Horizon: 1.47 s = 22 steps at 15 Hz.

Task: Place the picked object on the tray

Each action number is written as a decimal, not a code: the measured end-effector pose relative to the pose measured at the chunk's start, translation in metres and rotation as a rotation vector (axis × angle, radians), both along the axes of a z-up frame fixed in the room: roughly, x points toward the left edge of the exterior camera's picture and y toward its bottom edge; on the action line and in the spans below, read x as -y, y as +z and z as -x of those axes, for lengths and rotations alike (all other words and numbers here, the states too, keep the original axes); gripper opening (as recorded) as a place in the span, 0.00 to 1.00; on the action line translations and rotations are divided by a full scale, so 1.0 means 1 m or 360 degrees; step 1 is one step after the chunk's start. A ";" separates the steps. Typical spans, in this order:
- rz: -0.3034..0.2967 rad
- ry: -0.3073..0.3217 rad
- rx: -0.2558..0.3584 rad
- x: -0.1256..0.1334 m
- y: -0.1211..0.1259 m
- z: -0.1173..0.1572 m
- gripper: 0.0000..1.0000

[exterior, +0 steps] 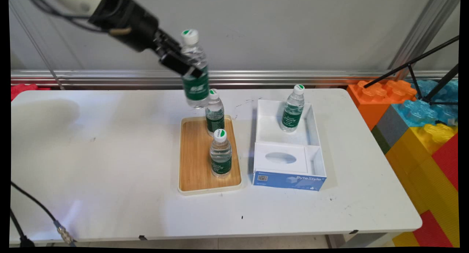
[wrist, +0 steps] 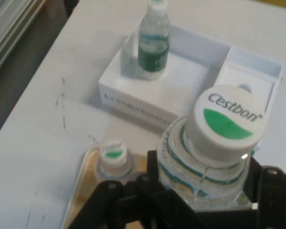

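Black gripper (exterior: 185,64) clamped on a clear water bottle (exterior: 194,68) with green label and white cap, fingers pinching the body just below the shoulder. Held in the air, upright with a slight tilt, above the far end of a wooden tray (exterior: 196,157) on the white bench (exterior: 110,165). In the hand view, cap of the held bottle (wrist: 226,125) lettered "Cestbon" over a green patch, close to the lens.

On the tray, two more bottles of the same kind, both upright along its right side: far bottle (exterior: 214,112) at the tray's far end, directly below the held one; near bottle (exterior: 220,154) toward the tray's middle. Cap of the far bottle (wrist: 114,153) visible from above in the hand view, beside the gripper's linkage.

Just right of the tray, a white open box (exterior: 315,136) with a blue front lettered "ByteStyle". Fourth bottle (exterior: 293,108) upright in its larger far compartment. White insert with oval opening (exterior: 281,157) in the near compartment.

Off the bench's right end, large coloured toy blocks (exterior: 417,114).
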State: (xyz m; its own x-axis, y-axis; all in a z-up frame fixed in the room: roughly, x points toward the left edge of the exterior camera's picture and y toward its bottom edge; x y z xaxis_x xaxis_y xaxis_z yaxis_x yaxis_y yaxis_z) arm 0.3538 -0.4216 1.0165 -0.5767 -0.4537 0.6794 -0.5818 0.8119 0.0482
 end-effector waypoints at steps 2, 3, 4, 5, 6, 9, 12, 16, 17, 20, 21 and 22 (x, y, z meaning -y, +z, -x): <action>0.0018 -0.0066 0.0002 0.001 -0.022 -0.025 0.00; 0.0026 -0.0103 0.0002 0.003 -0.034 -0.036 0.00; 0.0036 -0.0134 0.0002 0.005 -0.044 -0.045 0.00; 0.0043 -0.0155 0.0002 0.008 -0.051 -0.051 0.00; 0.0052 -0.0185 0.0001 0.011 -0.061 -0.058 0.00; 0.0069 -0.0283 0.0003 0.021 -0.090 -0.073 0.00; 0.0084 -0.0390 0.0007 0.031 -0.117 -0.085 0.00; 0.0104 -0.0496 0.0011 0.046 -0.153 -0.096 0.00; 0.0108 -0.0515 0.0007 0.049 -0.162 -0.098 0.00; 0.0111 -0.0531 -0.0016 0.057 -0.179 -0.098 0.00; 0.0112 -0.0535 -0.0025 0.061 -0.184 -0.097 0.00; 0.0113 -0.0537 -0.0033 0.063 -0.189 -0.096 0.00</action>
